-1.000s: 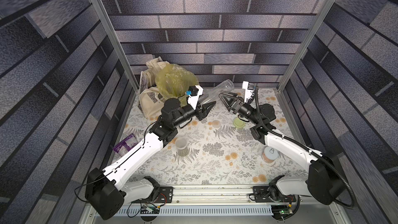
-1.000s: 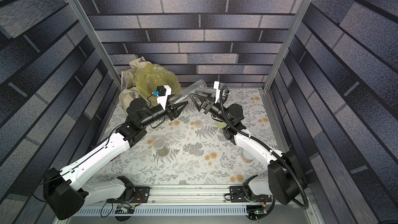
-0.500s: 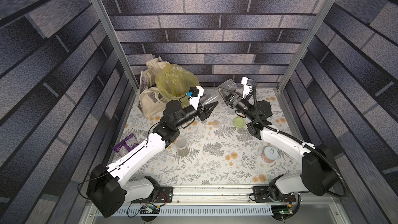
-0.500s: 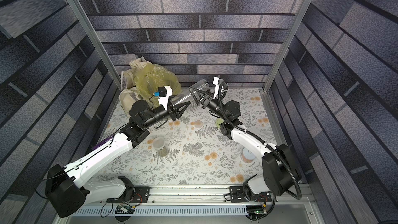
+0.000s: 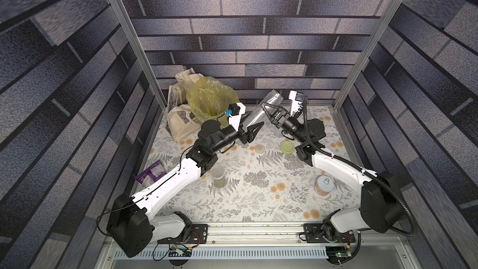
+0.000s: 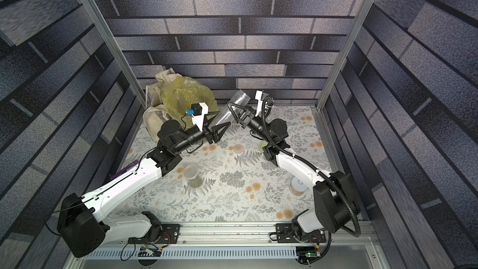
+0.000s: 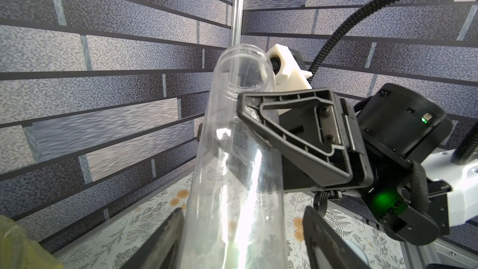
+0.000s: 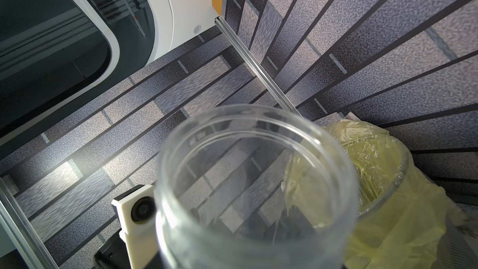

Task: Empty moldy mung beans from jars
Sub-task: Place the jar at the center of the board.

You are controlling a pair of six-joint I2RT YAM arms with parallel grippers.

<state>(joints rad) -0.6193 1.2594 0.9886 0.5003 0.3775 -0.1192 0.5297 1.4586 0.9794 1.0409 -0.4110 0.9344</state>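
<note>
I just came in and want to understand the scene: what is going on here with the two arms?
The right tool is shut on the tall jar below its open mouth, in the air near the yellow-lined bin. The left tool stands open around the jar's lower end. The jar has no lid and looks empty. A short jar, lid on, with beans inside, stands on the table.
</note>
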